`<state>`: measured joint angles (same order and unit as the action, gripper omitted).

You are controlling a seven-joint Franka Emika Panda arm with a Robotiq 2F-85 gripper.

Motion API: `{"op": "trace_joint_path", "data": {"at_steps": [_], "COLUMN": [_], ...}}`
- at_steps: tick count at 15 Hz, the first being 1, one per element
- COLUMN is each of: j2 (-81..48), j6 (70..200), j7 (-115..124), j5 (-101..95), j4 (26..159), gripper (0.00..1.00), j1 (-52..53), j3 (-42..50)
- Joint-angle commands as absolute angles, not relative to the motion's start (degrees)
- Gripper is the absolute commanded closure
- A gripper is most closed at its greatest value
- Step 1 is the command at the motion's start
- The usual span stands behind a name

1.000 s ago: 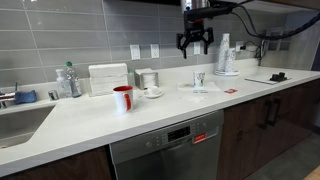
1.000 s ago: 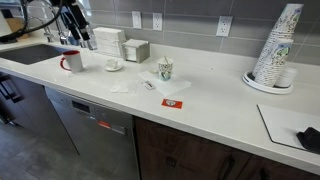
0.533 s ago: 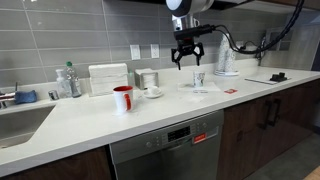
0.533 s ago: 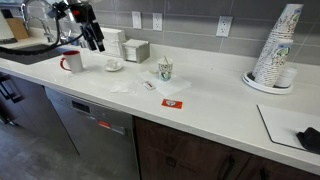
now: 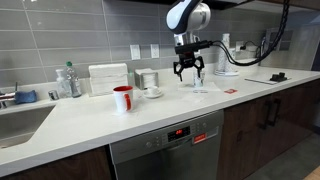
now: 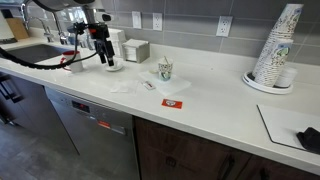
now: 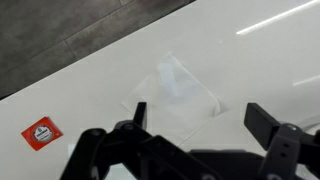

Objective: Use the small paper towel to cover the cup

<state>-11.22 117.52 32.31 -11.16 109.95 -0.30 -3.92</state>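
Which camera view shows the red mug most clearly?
An exterior view shows the red mug best: it stands whole and unobstructed on the counter, with its red inside visible. In an exterior view the mug sits far left and is partly hidden. The wrist view does not show it.

Grey rectangular-tile backsplash wall (image 5: 60,35) at far side, white wall outlets (image 5: 135,51) set in it. Long glossy white countertop (image 5: 100,125). Stainless-steel dishwasher (image 5: 165,155) beneath; dark brown wooden cabinets (image 5: 270,120) to right. Grey floor (image 6: 22,155).
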Motion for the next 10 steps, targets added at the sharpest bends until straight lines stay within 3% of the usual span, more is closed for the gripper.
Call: {"op": "trace_joint_path", "data": {"at_steps": [1,10], "j2": [-11.8,-14.4], "j6": [117.4,119.0], "j7": [31.8,35.1], "j5": [-10.0,-11.2], "j4": [109.5,108.1], "gripper": [0.0,0.0], "j1": [1.5,3.3], "j3": [-1.7,-0.7]}}
